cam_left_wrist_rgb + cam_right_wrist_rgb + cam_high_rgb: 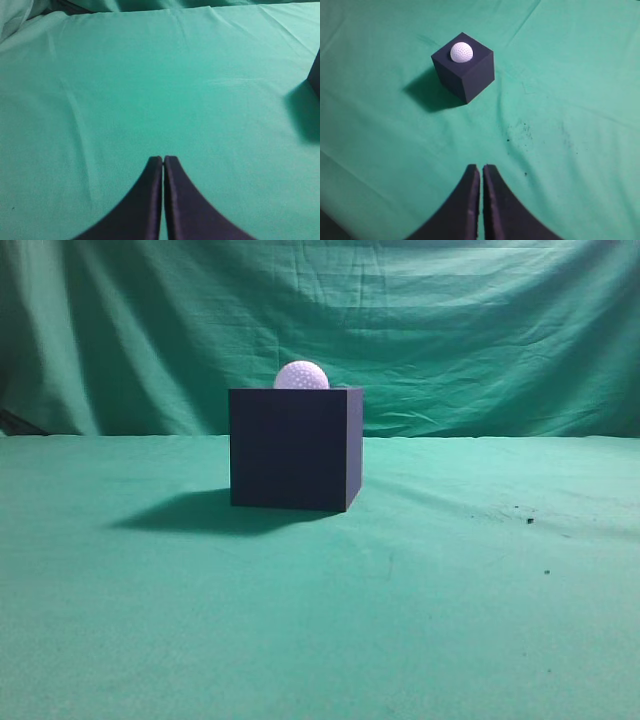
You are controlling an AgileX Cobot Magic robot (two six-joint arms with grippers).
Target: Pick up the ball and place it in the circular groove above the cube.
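Note:
The white dimpled ball (301, 376) sits on top of the dark navy cube (294, 448) in the middle of the green table. The right wrist view shows the ball (461, 52) resting in the cube's (470, 75) top face. My right gripper (481, 170) is shut and empty, well back from the cube over bare cloth. My left gripper (163, 160) is shut and empty over bare cloth; only a sliver of the cube (315, 75) shows at that view's right edge. Neither gripper shows in the exterior view.
Green cloth covers the table (480, 590) and hangs as a backdrop (480, 330). Small dark specks (520, 132) lie on the cloth to the right of the cube. The cube casts a shadow to its left (190, 512).

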